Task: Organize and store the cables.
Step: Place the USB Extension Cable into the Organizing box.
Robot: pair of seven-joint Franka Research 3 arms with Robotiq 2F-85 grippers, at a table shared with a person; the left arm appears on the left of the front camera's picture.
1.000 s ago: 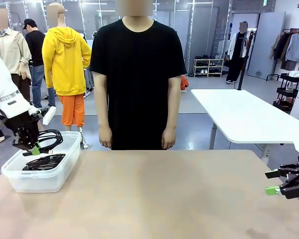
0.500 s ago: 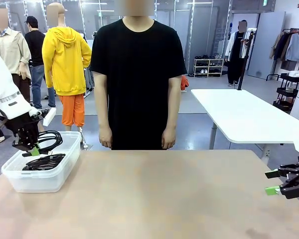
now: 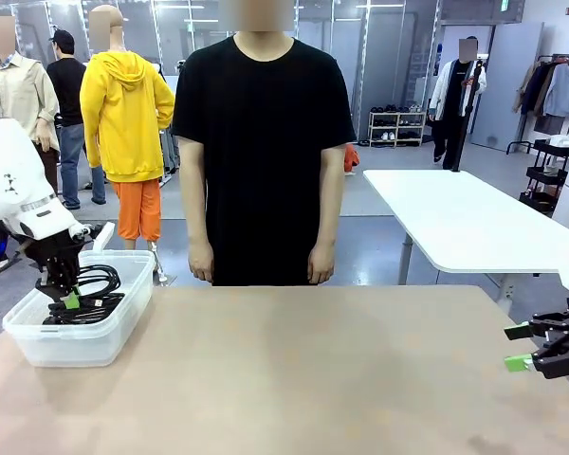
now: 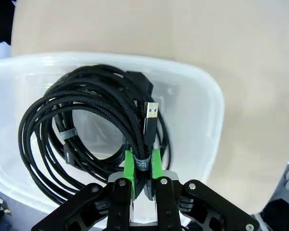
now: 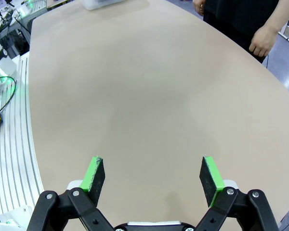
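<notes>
A black coiled cable point(image 4: 94, 98) with a USB plug point(image 4: 151, 113) hangs low inside a clear plastic bin point(image 4: 204, 115). My left gripper point(image 4: 143, 167) is shut on the coil at its tie. More black cord point(image 4: 67, 144) lies beneath it in the bin. From the front, the left gripper point(image 3: 68, 300) sits down in the bin point(image 3: 85, 346) at the table's left end, the cable point(image 3: 100, 282) bulging above the rim. Over bare tabletop at the right edge, my right gripper point(image 3: 523, 347) stands open with nothing between its pads point(image 5: 153, 176).
A person in a black shirt stands at the far edge, both hands point(image 3: 201, 265) hanging at their sides; both show in the right wrist view. The wide tan tabletop point(image 3: 303, 379) lies between the bin and the right gripper.
My left gripper has dropped and shifted slightly right, bringing the held coil down into the bin onto the cord lying there. The right gripper has stayed still.
</notes>
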